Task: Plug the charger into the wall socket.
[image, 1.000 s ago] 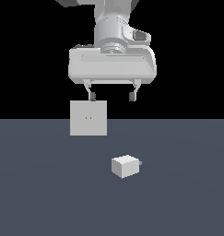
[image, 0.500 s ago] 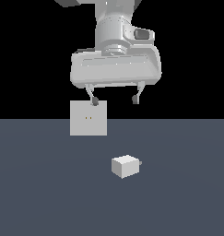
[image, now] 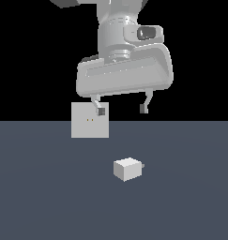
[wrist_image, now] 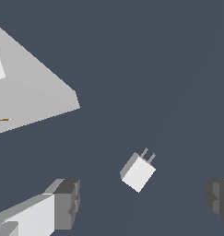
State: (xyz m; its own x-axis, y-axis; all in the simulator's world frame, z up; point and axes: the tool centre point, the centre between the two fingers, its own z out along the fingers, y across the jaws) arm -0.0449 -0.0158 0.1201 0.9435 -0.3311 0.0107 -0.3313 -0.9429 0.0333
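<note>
Since a second ago my gripper (image: 122, 110) has turned and tilted above the floor, fingers spread wide and empty, so I judge I'm lining up for the grasp. One small off-white box-shaped charger (image: 127, 168) lies untouched on the floor, near the one flat upright light-grey square wall socket (image: 89, 126).

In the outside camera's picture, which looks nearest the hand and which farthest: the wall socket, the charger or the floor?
1. wall socket: upright, on the exterior view's left; one finger of the hand overlaps it in the picture.
2. charger: lower down, lying on the floor.
3. floor: just beneath the charger.
</note>
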